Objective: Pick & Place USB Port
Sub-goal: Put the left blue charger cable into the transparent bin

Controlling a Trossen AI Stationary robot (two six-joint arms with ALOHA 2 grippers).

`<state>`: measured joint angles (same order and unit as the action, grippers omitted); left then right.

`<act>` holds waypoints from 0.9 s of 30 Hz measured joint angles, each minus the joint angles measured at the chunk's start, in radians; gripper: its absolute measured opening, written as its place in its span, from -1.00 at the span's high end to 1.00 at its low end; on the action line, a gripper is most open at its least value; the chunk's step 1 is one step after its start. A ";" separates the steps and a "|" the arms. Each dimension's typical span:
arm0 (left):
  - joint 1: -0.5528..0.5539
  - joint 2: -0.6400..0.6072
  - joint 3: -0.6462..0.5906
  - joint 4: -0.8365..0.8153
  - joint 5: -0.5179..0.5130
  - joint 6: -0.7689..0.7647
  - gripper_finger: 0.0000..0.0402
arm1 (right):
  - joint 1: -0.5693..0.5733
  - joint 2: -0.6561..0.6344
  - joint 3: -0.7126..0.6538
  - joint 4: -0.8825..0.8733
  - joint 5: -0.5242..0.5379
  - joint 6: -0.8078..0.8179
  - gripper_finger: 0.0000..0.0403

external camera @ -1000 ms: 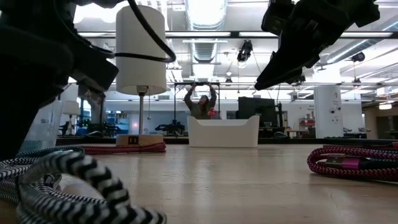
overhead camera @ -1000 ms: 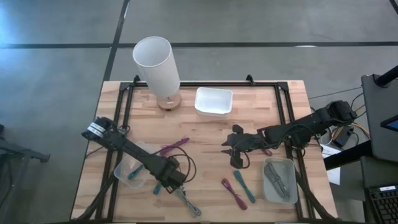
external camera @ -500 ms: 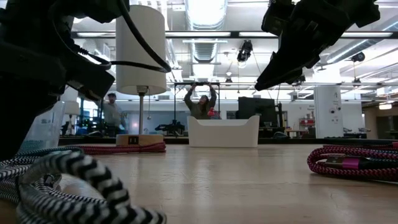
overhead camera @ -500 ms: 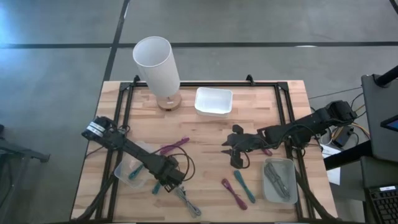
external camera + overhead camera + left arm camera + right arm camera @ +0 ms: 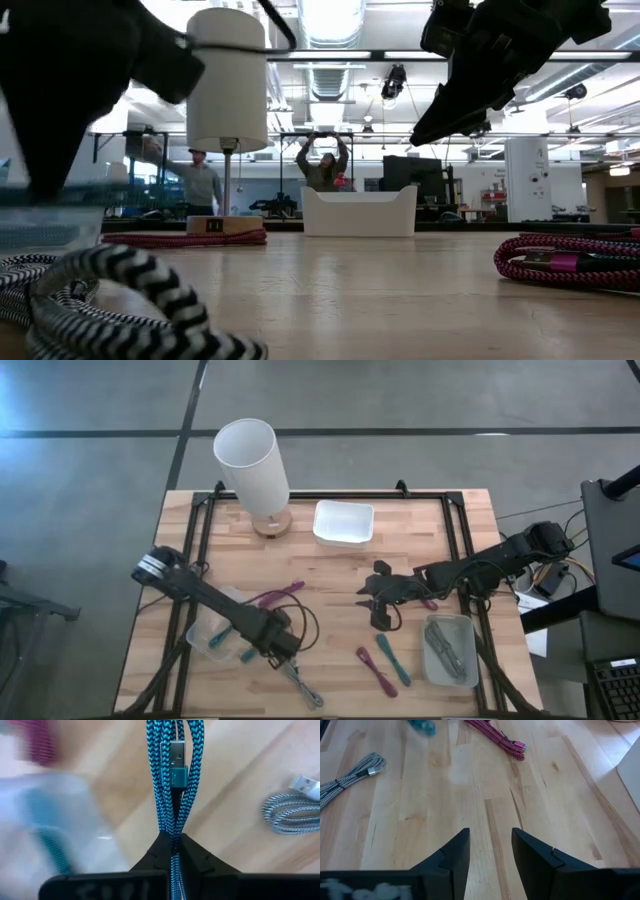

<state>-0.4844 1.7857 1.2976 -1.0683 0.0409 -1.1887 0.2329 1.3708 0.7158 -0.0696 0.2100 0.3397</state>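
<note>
A folded teal braided USB cable (image 5: 172, 790), its silver plug (image 5: 178, 755) showing, hangs between the fingers of my left gripper (image 5: 171, 840), which is shut on it and points down near the table's front left (image 5: 272, 650). Beside it stands a clear container (image 5: 208, 632) with another teal cable inside. My right gripper (image 5: 490, 832) hovers open over bare wood at mid table (image 5: 375, 605), holding nothing. My left gripper pinches the teal cable bundle (image 5: 171, 832) between its two fingers, several strands together, near one end of the fold. The fingers come from above, pointing down. The bundle runs on straight from the fingertips with the plug among the strands, lifted off the wood.
A black-and-white striped cable (image 5: 302, 687) lies near the front edge. A pink cable (image 5: 280, 596), a pink and teal pair (image 5: 385, 663), a grey tray (image 5: 450, 650) with cables, a white bin (image 5: 343, 522) and a lamp (image 5: 250, 460) share the table.
My left gripper has shut on the teal cable and risen, lifting the bundle off the table beside the clear container. The right arm has kept still.
</note>
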 joint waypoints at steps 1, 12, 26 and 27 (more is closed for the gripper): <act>0.000 -0.004 0.025 -0.041 -0.023 0.000 0.94 | 0.000 0.000 0.000 0.000 0.000 0.000 0.31; 0.000 -0.053 0.287 -0.501 -0.201 -0.040 0.95 | 0.000 0.000 0.000 0.001 0.000 0.000 0.31; -0.001 -0.183 -0.039 -0.432 -0.017 -0.098 0.97 | 0.000 0.000 -0.002 0.000 0.000 0.000 0.31; -0.001 -0.194 -0.077 -0.414 0.005 -0.098 0.97 | 0.000 0.000 -0.002 0.001 0.000 0.000 0.31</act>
<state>-0.4850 1.5916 1.2207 -1.4825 0.0455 -1.2865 0.2329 1.3705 0.7139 -0.0689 0.2104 0.3395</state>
